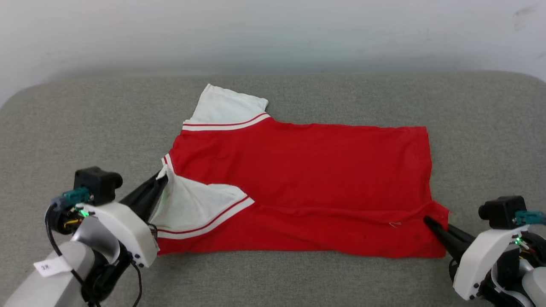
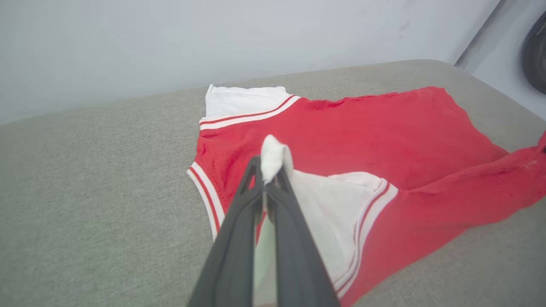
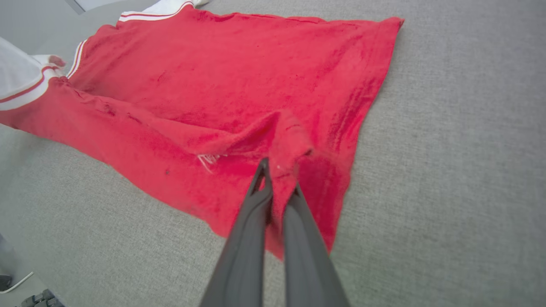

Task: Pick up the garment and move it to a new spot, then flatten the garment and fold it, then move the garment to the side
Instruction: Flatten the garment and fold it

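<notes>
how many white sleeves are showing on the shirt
2. On the garment, the far sleeve lies flat at its left end; the near sleeve is folded over the red body, pinched by the left end effector.

So the garment [image 1: 307, 170] is soft knit cloth: matt red, a bit fuzzy up close, with smoother white cloth on the sleeves and a frayed thread near the right hem. The counter [image 1: 85, 128] is covered in coarse grey woven fabric, totally matt. The left claw [image 2: 266, 170] and right claw [image 3: 277, 177] look like dark, smooth, matt plastic. The wrist shells [image 1: 123, 230] behind them are white plastic with a slight sheen. The far wall [image 1: 273, 34] is a flat, pale matt finish.
</notes>
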